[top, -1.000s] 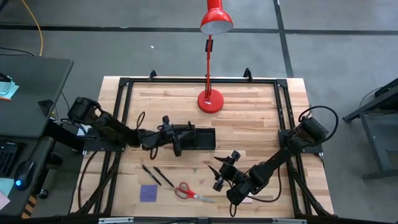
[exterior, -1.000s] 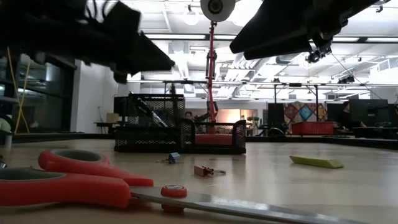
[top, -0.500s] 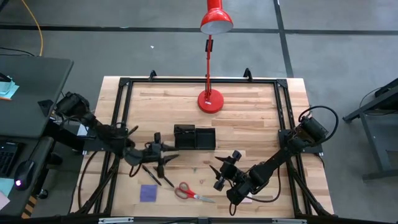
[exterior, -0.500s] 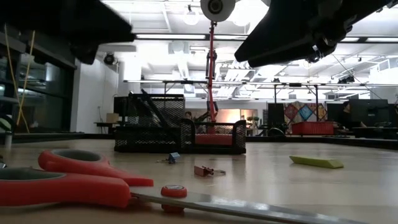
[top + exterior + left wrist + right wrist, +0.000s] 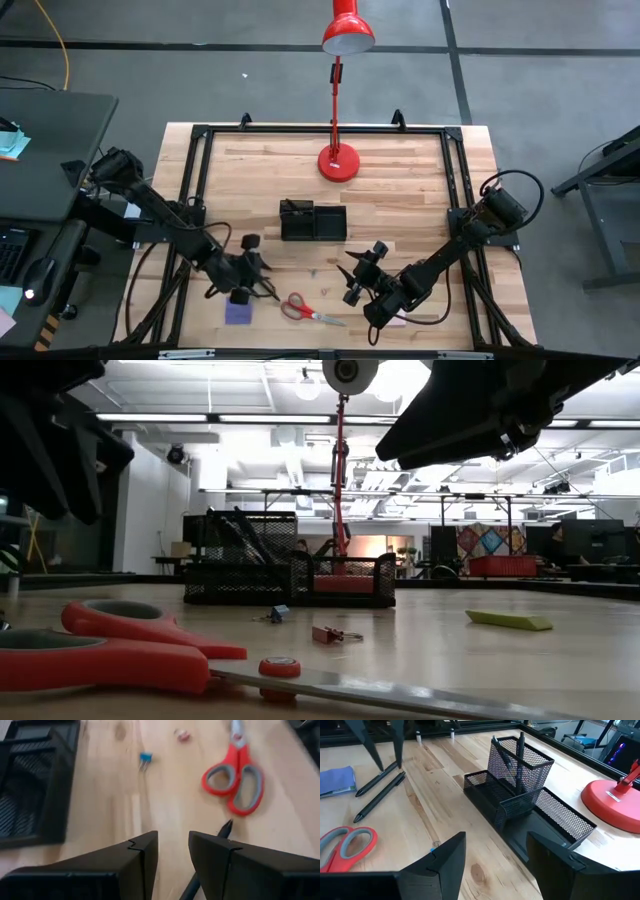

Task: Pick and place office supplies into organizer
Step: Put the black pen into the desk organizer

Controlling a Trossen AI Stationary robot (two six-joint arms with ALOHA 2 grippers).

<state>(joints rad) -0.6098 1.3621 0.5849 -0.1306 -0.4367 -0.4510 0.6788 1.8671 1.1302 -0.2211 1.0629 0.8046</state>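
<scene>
Left hand [image 5: 243,283] over pens [image 5: 379,789], tips partly hidden

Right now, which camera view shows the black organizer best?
The right wrist view: the organizer shows its mesh walls and the pens standing in the tall cup. The high view gives a small top outline, the low view its side, and the left wrist view a corner.

One camera looks straight down on my whole bench [image 5: 400,180]. Another sits at bench-top level, close behind the scissors [image 5: 110,650], facing the organizer [image 5: 290,575] and the room beyond. My left wrist camera looks down close over the scissors; my right wrist camera faces the organizer. All four share both.
</scene>
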